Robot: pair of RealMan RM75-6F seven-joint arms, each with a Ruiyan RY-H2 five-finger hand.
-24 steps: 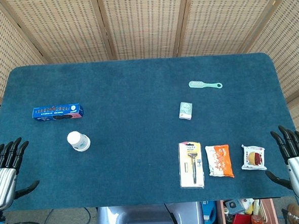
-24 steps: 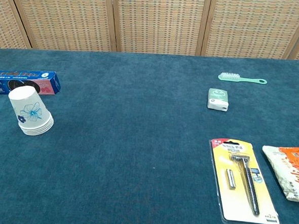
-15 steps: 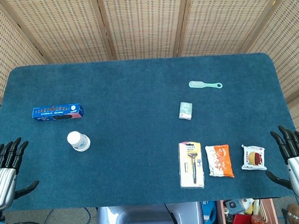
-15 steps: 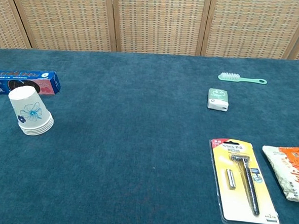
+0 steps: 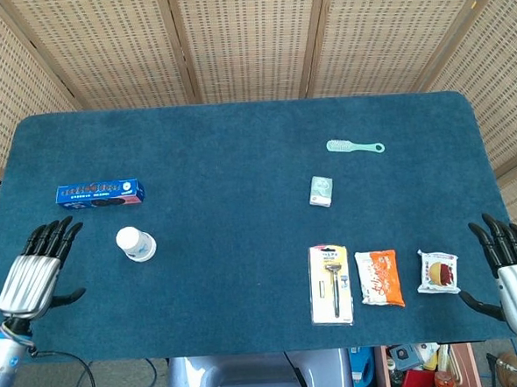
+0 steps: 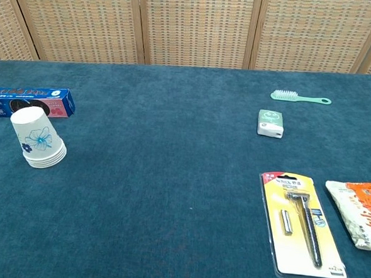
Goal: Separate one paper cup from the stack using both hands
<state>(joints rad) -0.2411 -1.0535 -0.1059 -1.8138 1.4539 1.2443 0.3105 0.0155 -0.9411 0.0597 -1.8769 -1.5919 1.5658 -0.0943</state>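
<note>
A stack of white paper cups (image 5: 136,244) with a blue flower print stands upside down on the left of the blue table; the chest view shows the stack (image 6: 37,139) too. My left hand (image 5: 37,270) hovers over the table's near left corner, fingers spread and holding nothing, a hand's width left of the cups. At the near right edge my right hand (image 5: 513,268) is also spread and holds nothing, far from the cups. Neither hand appears in the chest view.
A blue biscuit box (image 5: 100,193) lies just behind the cups. On the right lie a green brush (image 5: 354,145), a small pale packet (image 5: 321,190), a carded razor (image 5: 332,284), an orange snack bag (image 5: 379,277) and a small snack packet (image 5: 439,271).
My left hand has moved down and rightward over the table's corner, closer to the cups. The right hand has sunk slightly. The cups have not moved.
</note>
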